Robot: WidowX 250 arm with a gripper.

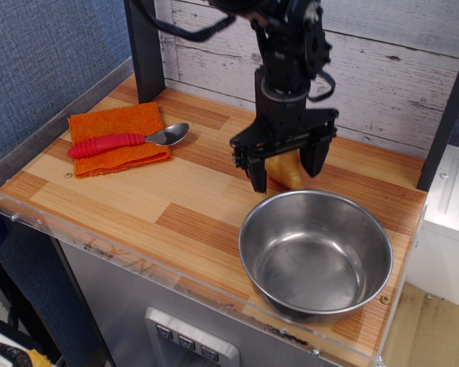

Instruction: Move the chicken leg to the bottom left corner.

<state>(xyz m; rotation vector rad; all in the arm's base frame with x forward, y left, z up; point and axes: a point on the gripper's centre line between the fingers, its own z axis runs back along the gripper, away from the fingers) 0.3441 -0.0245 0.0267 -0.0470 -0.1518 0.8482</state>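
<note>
The tan-golden chicken leg (284,169) lies on the wood tabletop just behind the steel bowl, mostly hidden by the gripper. My black gripper (288,167) has come down over it, open, with one finger (257,173) to its left and the other (319,153) to its right. I cannot tell if the fingers touch it. The bottom left corner (19,195) of the striped tabletop, edged by a clear acrylic rim, lies far to the left of the gripper.
A steel bowl (315,253) stands at the front right, close below the gripper. An orange cloth (118,138) with a red-handled spoon (126,141) lies at the back left. A dark post (145,50) stands behind the cloth. A white plank wall runs along the back.
</note>
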